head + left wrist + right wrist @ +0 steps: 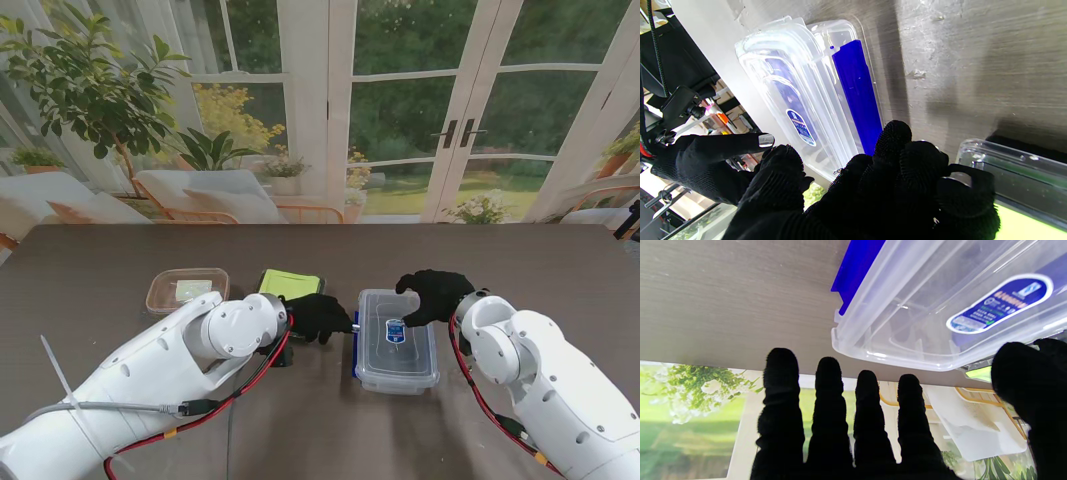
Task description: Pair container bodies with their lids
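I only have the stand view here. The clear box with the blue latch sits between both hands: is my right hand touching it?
Observer: The right wrist view shows the right hand with fingers spread, extended past the clear box, gripping nothing.
Operator: And the left hand?
Observer: The left wrist view shows the left hand curled beside the blue latch; contact is unclear.
Operator: Anything beside it?
Observer: The green-lidded container lies by its knuckles.

Lidded box (396,342) right of two containers (187,289).
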You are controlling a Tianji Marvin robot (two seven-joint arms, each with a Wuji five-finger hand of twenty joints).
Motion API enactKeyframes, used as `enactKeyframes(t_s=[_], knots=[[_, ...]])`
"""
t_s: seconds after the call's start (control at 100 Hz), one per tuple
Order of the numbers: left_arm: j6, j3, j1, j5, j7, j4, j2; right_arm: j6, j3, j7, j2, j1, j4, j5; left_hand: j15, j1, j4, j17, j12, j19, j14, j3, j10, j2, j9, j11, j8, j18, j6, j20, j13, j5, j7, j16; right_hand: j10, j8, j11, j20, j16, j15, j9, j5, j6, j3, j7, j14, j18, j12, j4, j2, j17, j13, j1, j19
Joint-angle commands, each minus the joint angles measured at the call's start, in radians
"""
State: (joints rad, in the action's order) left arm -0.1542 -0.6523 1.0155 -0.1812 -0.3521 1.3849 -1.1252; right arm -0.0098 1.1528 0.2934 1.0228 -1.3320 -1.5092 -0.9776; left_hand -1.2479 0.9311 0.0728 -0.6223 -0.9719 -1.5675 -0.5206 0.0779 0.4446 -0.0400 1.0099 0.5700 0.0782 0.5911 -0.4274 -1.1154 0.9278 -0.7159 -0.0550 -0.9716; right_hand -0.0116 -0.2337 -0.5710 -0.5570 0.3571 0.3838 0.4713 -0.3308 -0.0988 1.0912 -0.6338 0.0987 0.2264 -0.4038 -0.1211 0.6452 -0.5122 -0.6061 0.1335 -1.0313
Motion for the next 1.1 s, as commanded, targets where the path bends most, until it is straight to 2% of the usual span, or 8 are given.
enactKeyframes(t_s=[0.0,0.58,0.94,1.09], knots=[[-0.008,0.003,0.010,0.007,-0.024,0.007,-0.009,-0.009,-0.003,0.002,0.001,-0.023,-0.004,-0.012,0.038,0.027,-0.035,-0.010,0.013,-0.034,-0.059,-0.014,0.027,0.022,0.002,-0.010,0.007,-0.030,0.000,0.007,-0.014,-0.013,-0.004,0.009,-0.003,0.008,-0.003,0.014,-0.005,0.002,-0.040,0.040,-0.007,-0.020,0.000,0.003,-0.017,0.019,-0.022,0.048,0.300,0.025,-0.021,0.020],[-0.009,0.019,0.004,0.037,-0.046,0.037,-0.007,0.006,-0.022,-0.025,0.000,-0.022,0.026,-0.051,0.044,0.021,-0.034,-0.012,0.021,-0.034,-0.063,-0.007,0.034,0.022,0.011,-0.014,0.008,-0.021,-0.009,0.011,-0.010,-0.026,-0.008,0.015,-0.006,0.029,-0.014,0.005,-0.011,-0.001,-0.066,0.097,-0.002,-0.011,0.006,0.021,-0.014,0.032,-0.020,0.056,0.306,0.019,-0.013,0.042],[-0.023,0.014,0.017,0.037,-0.083,0.056,0.010,-0.014,-0.011,-0.043,0.001,-0.051,0.028,-0.032,0.049,0.023,-0.033,-0.002,0.022,-0.027,-0.067,-0.006,0.036,0.026,0.009,-0.016,0.010,-0.024,-0.006,0.014,-0.017,-0.035,-0.011,0.015,-0.006,0.036,-0.016,0.001,-0.011,0.004,-0.061,0.100,-0.001,-0.009,0.000,0.022,-0.012,0.039,-0.019,0.052,0.303,0.003,-0.012,0.043],[-0.026,0.017,0.019,0.041,-0.087,0.060,0.010,-0.025,0.004,-0.058,0.002,-0.071,0.021,-0.032,0.050,0.025,-0.033,0.005,0.022,-0.021,-0.069,-0.008,0.037,0.025,0.008,-0.016,0.010,-0.024,-0.009,0.015,-0.019,-0.035,-0.011,0.014,-0.006,0.038,-0.017,0.000,-0.011,0.004,-0.061,0.108,0.001,-0.006,-0.001,0.016,-0.012,0.040,-0.018,0.057,0.301,-0.001,-0.010,0.043]])
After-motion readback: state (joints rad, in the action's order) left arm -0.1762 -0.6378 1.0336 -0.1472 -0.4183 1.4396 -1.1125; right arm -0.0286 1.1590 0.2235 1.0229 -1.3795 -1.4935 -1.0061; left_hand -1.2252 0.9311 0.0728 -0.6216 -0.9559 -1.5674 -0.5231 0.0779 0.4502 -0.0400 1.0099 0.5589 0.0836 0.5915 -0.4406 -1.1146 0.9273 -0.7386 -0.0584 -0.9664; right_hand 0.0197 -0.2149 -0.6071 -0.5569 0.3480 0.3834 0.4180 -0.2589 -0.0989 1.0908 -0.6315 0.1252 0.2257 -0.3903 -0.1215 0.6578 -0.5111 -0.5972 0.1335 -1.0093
